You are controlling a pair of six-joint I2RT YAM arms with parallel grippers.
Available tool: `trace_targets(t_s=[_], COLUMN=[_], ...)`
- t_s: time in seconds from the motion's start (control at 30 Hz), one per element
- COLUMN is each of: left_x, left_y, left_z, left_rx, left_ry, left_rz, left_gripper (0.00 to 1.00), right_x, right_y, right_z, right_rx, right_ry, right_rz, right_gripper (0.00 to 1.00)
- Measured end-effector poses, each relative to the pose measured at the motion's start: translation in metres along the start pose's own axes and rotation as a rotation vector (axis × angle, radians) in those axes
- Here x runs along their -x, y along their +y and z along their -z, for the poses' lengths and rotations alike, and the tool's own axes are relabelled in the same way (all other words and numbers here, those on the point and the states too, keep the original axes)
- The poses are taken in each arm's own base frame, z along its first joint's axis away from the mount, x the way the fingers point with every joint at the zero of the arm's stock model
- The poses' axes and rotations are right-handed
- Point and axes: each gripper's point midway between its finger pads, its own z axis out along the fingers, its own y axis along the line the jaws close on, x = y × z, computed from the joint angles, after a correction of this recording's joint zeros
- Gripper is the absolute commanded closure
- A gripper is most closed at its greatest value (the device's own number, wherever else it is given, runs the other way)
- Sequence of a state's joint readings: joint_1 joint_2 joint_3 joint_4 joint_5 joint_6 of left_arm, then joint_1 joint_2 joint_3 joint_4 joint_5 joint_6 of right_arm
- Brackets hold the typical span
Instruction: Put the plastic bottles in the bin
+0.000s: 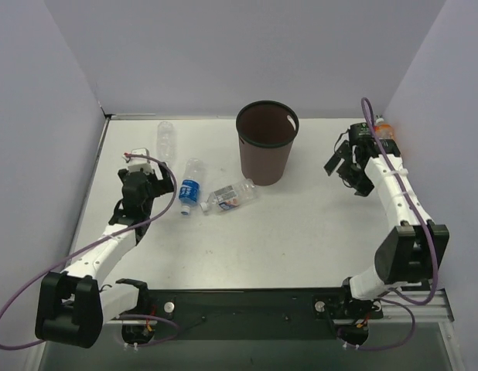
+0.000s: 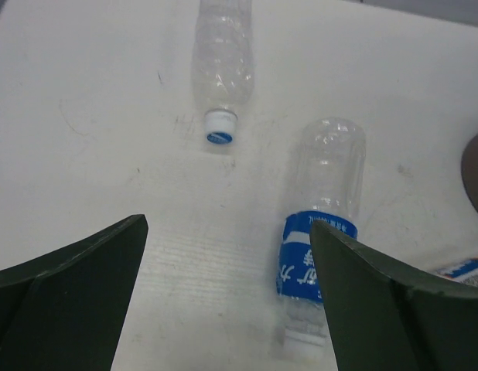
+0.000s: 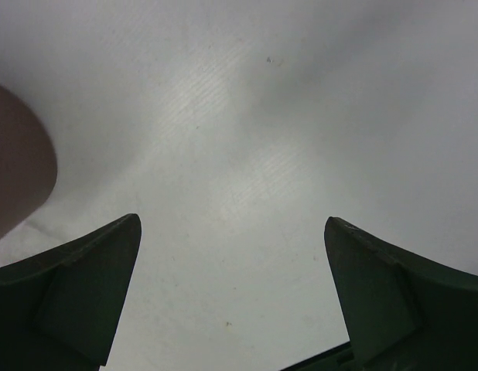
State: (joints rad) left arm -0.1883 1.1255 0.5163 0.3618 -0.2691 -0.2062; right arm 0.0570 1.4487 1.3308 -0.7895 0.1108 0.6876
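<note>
White surface [image 1: 301, 224]. Dark brown bin [image 1: 267, 158] upright, far centre. Lying on sides to its left: clear unlabelled bottle [image 1: 167, 139], blue-label bottle [image 1: 191, 185], and white-red-blue-label bottle [image 1: 233, 195] just beside bin base. Orange bottle [image 1: 384, 127] far-right edge, partly hidden.

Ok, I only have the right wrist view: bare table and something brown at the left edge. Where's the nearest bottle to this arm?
Observer: The orange bottle is out of your view, behind the right gripper, against the right wall.
Operator: And the brown thing?
Observer: That's the bin, upright, centre back.
Operator: The other bottles?
Observer: Three lie left of the bin, near the open left gripper: the unlabelled bottle, the blue-label bottle, the white-red-blue-label bottle.
</note>
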Motion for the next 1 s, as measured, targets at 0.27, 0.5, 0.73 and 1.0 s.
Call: trace_targets(t_s=[0.27,0.5,0.73,1.0], left_x=[-0.048,-0.065,-0.058,-0.062], left_y=[-0.032,-0.064,-0.086,-0.123], left_z=[0.037,0.094,0.114,0.085], left_rx=[-0.126,-0.323,-0.431,-0.556], left_ry=[0.385,0.549,0.599,0.645], left_rz=[0.016,0.012,-0.053,-0.287], left_gripper=[0.03,0.03,0.02,0.03], right_x=[0.065,0.135,0.168,0.182], right_y=[0.011,0.032,-0.004,-0.033], right_z=[-0.067,-0.1,-0.128,-0.139], right_rx=[-0.088,-0.124,-0.217,-0.246], right_ry=[-0.041,-0.163,-0.173,-0.174], right_rz=[-0.077,0.019,0.064,0.014], right_gripper=[0.0,0.0,0.01,0.01])
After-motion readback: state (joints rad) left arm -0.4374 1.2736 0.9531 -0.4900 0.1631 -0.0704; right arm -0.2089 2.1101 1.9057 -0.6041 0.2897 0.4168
